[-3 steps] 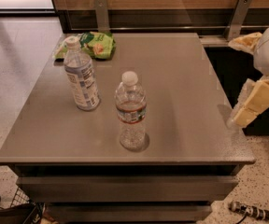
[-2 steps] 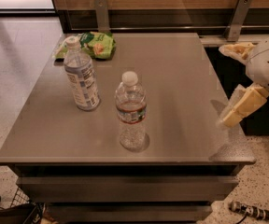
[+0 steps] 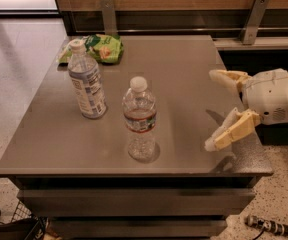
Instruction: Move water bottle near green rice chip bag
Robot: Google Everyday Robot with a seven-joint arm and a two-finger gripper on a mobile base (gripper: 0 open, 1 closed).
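Note:
The water bottle (image 3: 140, 120), small, clear and ribbed with a white cap and a dark red-brown label band, stands upright near the front middle of the grey table (image 3: 184, 79). The green rice chip bag (image 3: 102, 47) lies flat at the table's back left corner. My gripper (image 3: 213, 109) comes in from the right over the table's right edge, its two tan fingers spread wide open and empty, pointing left toward the bottle, about a hand's width away from it.
A taller bottle with a pale blue-white label (image 3: 86, 81) stands upright left of the water bottle, between it and the bag. A wooden wall with metal brackets (image 3: 254, 18) runs behind the table. Floor lies to the left and front.
My gripper has moved left from beyond the table's right edge to over the tabletop, closer to the water bottle. The bottles and the bag have not moved.

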